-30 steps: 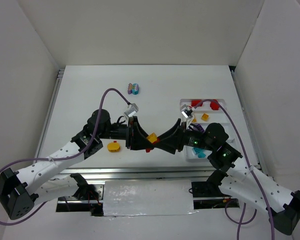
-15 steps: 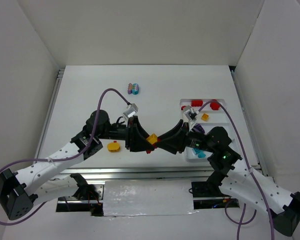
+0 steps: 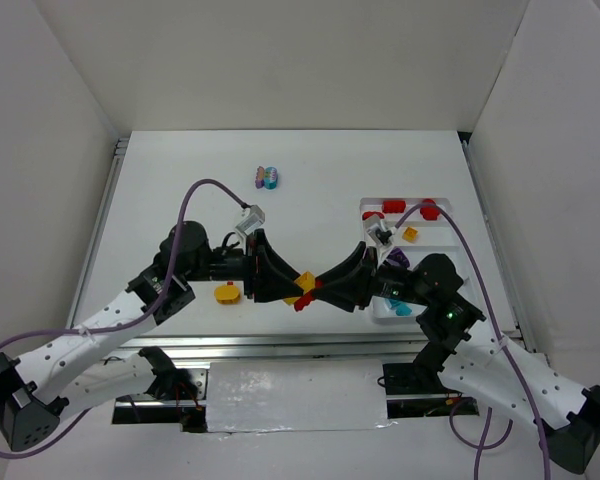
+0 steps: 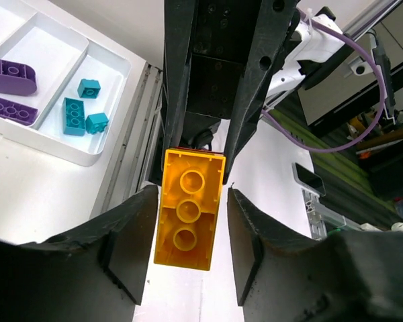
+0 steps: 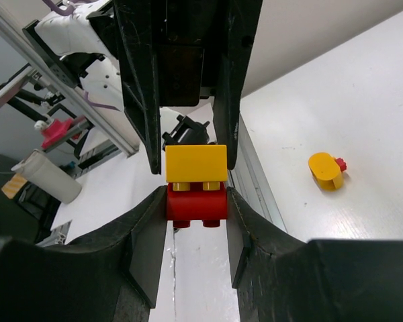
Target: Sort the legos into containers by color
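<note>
Near-middle of the table (image 3: 180, 180), both arms meet nose to nose over one stacked pair; yellow brick (image 4: 188, 208) stuck on top of red brick (image 5: 196, 204).

Right gripper (image 5: 196, 198): fingers nearly closed, pads touching both sides of the red brick, so we read that as a grip; the yellow brick sits just past its fingertips.

Left gripper (image 4: 190, 194): jaws about half open, standing close on either side of the yellow brick; we see a gap on both sides, so it just brackets it without gripping.

Just left of the left gripper, a rounded yellow piece with a red bit (image 3: 227, 293) lies on the table, clear of both tools.

Right side: tray (image 3: 442, 235) with four compartments; teal bricks (image 4: 74, 115) in the nearest one, purple bricks (image 4: 12, 76) next, a small yellow one (image 3: 410, 234) after that, red pieces (image 3: 429, 209) in the farthest.

Far left of centre: a mixed cluster (image 3: 268, 177), well apart from both grippers.
</note>
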### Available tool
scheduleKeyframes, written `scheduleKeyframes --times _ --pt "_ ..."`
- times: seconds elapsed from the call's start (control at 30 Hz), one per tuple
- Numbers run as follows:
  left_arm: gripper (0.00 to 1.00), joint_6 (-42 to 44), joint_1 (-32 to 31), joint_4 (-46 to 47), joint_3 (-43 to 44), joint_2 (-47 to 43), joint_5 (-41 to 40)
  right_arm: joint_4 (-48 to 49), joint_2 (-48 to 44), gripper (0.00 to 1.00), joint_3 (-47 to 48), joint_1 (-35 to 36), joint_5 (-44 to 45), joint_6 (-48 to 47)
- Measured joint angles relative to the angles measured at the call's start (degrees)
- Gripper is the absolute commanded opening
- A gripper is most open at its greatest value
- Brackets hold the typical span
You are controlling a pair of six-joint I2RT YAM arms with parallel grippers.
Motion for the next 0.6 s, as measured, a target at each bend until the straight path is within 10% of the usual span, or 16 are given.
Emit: scheduleKeyframes --times 0.2,0.4,0.6 --pt "0.65 0.0 0.0 0.3 0.0 1.2 1.1 0.0 1.8 0.00 0.0 0.0 -0.6 0.1" --pt "0.00 0.4 0.3 1.1 -0.2 1.7 2.6 0.0 2.7 0.00 0.6 0.0 -1.9 0.7" --pt "0.00 2.1 0.0 -1.3 -0.2 -0.3 -0.6 -0.5 2.6 0.00 0.7 -0.1 -1.8 -1.3"
